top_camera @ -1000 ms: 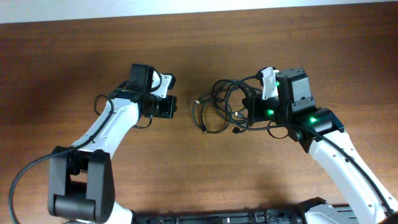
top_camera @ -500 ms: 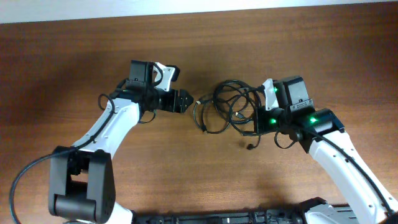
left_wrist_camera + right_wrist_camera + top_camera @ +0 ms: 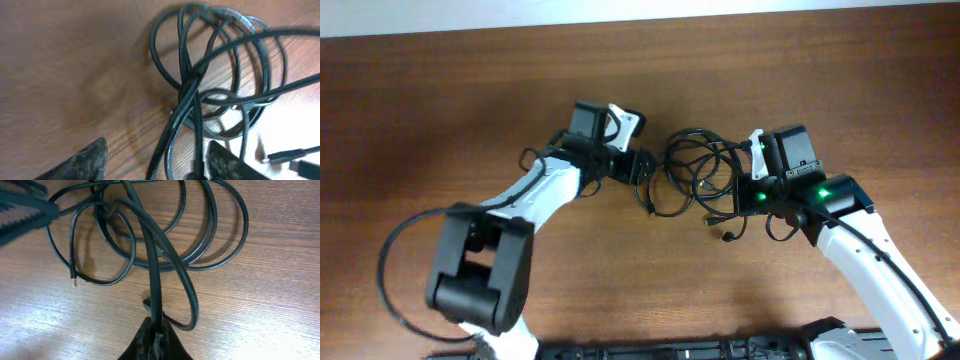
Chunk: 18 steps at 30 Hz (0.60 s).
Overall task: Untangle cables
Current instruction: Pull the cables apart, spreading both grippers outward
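Overhead, the cables (image 3: 692, 168) are seen heaped on the table (image 3: 470, 100) between the two tools, with the left gripper (image 3: 642, 166) at the heap's left edge and the right gripper (image 3: 744, 192) at its right. From the left wrist, the jaws are seen apart, strands running lengthwise between the fingers (image 3: 92, 157), the heap straight ahead. From the right wrist, the jaws are seen clamped on one strand, loops spread beyond

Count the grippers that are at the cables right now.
2. The left gripper is at the left edge of the cables, jaws open astride some strands. The right gripper is at their right edge, shut on one strand.
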Motion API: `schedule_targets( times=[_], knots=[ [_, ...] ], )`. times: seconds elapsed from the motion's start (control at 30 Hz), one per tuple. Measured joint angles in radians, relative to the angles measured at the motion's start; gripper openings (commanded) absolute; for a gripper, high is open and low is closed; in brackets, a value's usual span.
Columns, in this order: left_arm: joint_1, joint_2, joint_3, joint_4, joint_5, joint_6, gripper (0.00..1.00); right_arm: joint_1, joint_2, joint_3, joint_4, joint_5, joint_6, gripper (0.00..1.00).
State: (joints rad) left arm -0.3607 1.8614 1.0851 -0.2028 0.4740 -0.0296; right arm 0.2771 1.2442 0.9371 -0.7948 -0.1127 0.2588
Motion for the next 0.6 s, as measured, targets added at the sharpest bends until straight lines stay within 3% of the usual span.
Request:
schedule_targets(
  times=[0.17,0.27,0.6],
  knots=[
    [-0.024,0.031,0.0,-0.001,0.0,-0.005,0.11,0.0,0.0,0.0,-0.001,0.0,0.0,0.04],
    [-0.024,0.031,0.0,-0.01,0.014,-0.001,0.0,0.0,0.0,0.0,-0.003,0.0,0.0,0.04],
    [0.041,-0.01,0.0,-0.106,0.041,-0.001,0.0,-0.001,0.0,0.0,-0.059,0.113,0.029,0.04]
  ],
)
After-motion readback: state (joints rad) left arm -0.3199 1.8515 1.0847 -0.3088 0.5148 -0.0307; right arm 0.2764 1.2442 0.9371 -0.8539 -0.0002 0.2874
